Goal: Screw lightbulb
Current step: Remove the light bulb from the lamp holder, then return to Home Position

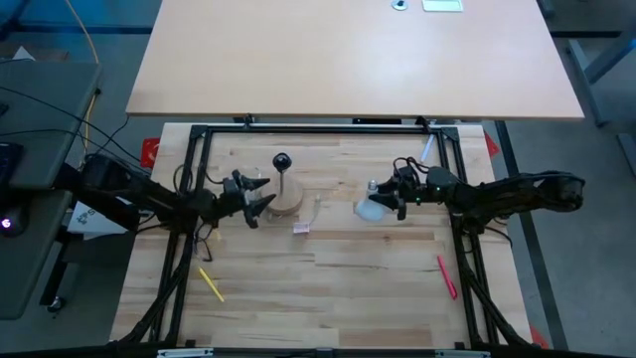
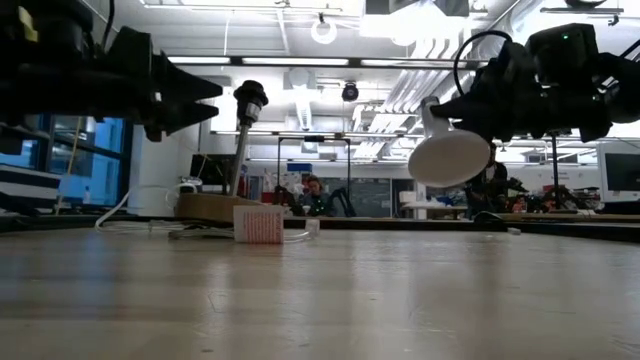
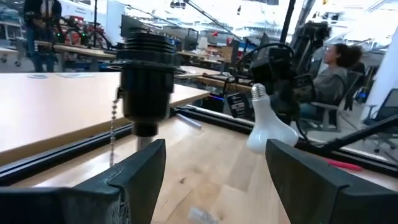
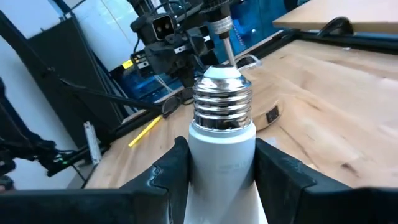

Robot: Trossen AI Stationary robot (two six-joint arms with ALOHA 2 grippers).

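The lamp stand has a round wooden base on the table, with a thin stem and a black socket on top. My left gripper stands open just left of it, the socket's stem behind its left finger in the left wrist view, touching nothing. The white lightbulb hangs above the table to the lamp's right, with my right gripper shut on it. Its silver screw base points upward. My right gripper pinches the bulb's white neck between its two fingers, just below the silver thread. The fingers come roughly level from the table's right side. The bulb is lifted clear of the table and tilted, screw base high and rounded globe low.
A small white box on the lamp's cord lies on the table in front of the wooden base. A yellow marker lies near left, a red pen near right. Black frame rails border the work area. A person sits in the room behind.
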